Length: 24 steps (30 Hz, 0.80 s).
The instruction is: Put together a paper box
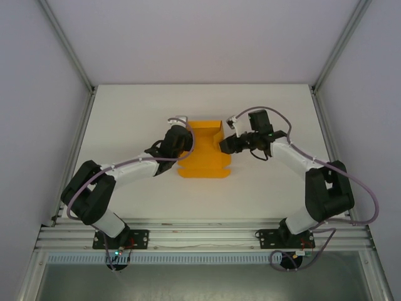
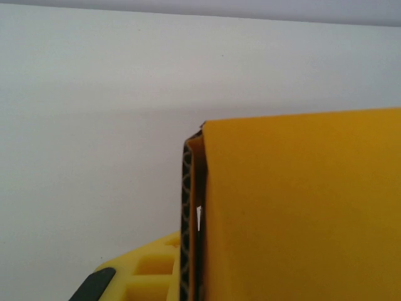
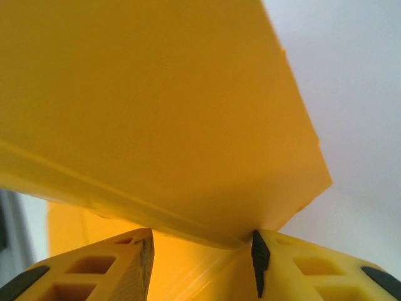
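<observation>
we see a flat white tabletop (image 1: pixel 125 119) boxed in by pale grey panel walls (image 1: pixel 200 37), with slim silver aluminium posts (image 1: pixel 67 47) rising at its far corners. along the near edge runs a slotted silver aluminium rail (image 1: pixel 200 235), and just below it lies a pale perforated strip (image 1: pixel 200 258).

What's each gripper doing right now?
Left gripper: closed on the paper box.
Right gripper: fingers either side of the paper box; not gripping it yet.
</observation>
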Motion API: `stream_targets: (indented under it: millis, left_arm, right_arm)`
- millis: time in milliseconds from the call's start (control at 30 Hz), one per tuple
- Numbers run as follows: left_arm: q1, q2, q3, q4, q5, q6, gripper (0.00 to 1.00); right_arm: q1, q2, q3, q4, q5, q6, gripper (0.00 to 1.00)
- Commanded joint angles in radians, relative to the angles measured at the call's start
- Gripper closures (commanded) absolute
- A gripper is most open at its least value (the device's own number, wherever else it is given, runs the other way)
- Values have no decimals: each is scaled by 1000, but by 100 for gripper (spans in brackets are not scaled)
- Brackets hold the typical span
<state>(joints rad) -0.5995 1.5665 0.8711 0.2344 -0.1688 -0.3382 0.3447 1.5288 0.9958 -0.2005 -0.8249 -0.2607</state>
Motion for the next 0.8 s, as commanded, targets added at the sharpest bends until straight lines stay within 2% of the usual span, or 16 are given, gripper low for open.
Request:
stream_targets:
  millis: [0, 100, 200, 367, 567, 667, 767]
  left_arm:
    - [0, 12, 28, -18, 2, 21, 100]
    - [-3, 15, 28, -24, 10, 33, 100]
    - [-1, 29, 37, -36, 19, 36, 100]
    - [-2, 51, 58, -40, 36, 31, 100]
    - [-2, 55, 65, -31, 48, 25, 100]
    - [-2, 55, 67, -31, 53, 20, 100]
    - [-3, 51, 70, -30, 55, 19, 100]
  right_arm:
    - [4, -50, -19, 144, 249, 34, 54]
    - [7, -78, -14, 144, 334, 13, 55]
    - [9, -86, -5, 135, 289, -10, 55]
    - [18, -54, 20, 109, 140, -39, 54]
    - [35, -5, 37, 161, 162, 10, 54]
    - [70, 11, 44, 181, 245, 14, 56]
    - [106, 30, 43, 232, 423, 63, 61]
